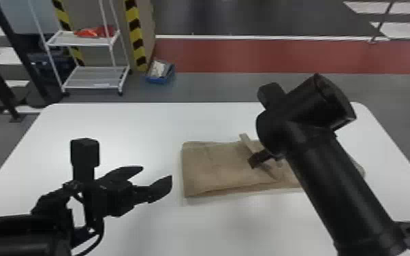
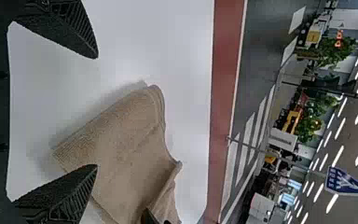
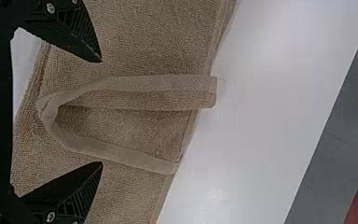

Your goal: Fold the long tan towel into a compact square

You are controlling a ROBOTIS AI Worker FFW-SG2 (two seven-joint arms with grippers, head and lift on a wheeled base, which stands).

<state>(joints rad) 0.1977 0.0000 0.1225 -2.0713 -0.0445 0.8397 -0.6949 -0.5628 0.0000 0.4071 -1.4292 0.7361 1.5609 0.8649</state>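
Observation:
The tan towel (image 1: 214,168) lies flat in folded layers on the white table (image 1: 129,126), with a narrow hemmed strip standing up from its top. My left gripper (image 1: 156,180) is open beside the towel's left end, holding nothing. In the left wrist view the open left gripper (image 2: 95,112) has the towel (image 2: 126,144) beyond its fingers. Over the towel's middle is my right gripper (image 1: 262,163), partly hidden by its own arm. The right wrist view has the right gripper (image 3: 101,112) open above the towel (image 3: 168,42), its raised hem loop between and beyond the fingers.
The right arm (image 1: 337,184) crosses over the towel's right part and hides some of it. Behind the table stand a white wheeled rack (image 1: 95,76) and a blue bin (image 1: 160,80) on the floor.

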